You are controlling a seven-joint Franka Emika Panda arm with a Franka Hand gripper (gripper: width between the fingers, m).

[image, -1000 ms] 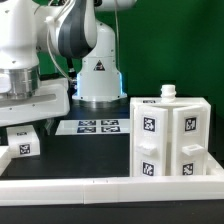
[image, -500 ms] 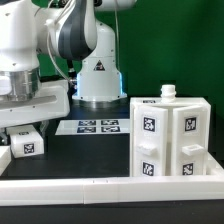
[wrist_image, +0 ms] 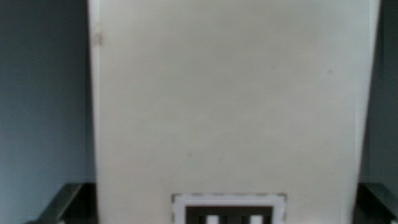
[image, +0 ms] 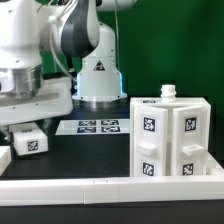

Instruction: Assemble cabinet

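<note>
While hanging on the exterior view's left of marker board (image: 93, 127), clamps hand (image: 27, 129) on small white block (image: 31, 143), one black-and-white tag facing camera. Cannot tell contact between block and dark counter (image: 90, 155). Rises in bulky white arm links (image: 30, 40) above hand, also on the exterior view's left of marker board.

Shows cabinet (image: 171, 136) on the exterior view's right of marker board, nearer camera, upright on counter, well apart from hand. Carries square tags on both visible cabinet faces, plus small white knob (image: 169, 93) on top.

Puts robot base (image: 97, 75) just behind marker board, green backdrop (image: 170, 40) beyond. Runs white rail (image: 110, 186) along counter edge in front of marker board, camera side. Has marker board flat on counter, several printed tags in two rows.

From wrist view, fills nearly whole frame with same block: tall plain white face, tag (wrist_image: 228, 212) partly cut off by frame edge. Flanks block with dark fingers (wrist_image: 68, 203) on either side, tight against it, no gap visible.
</note>
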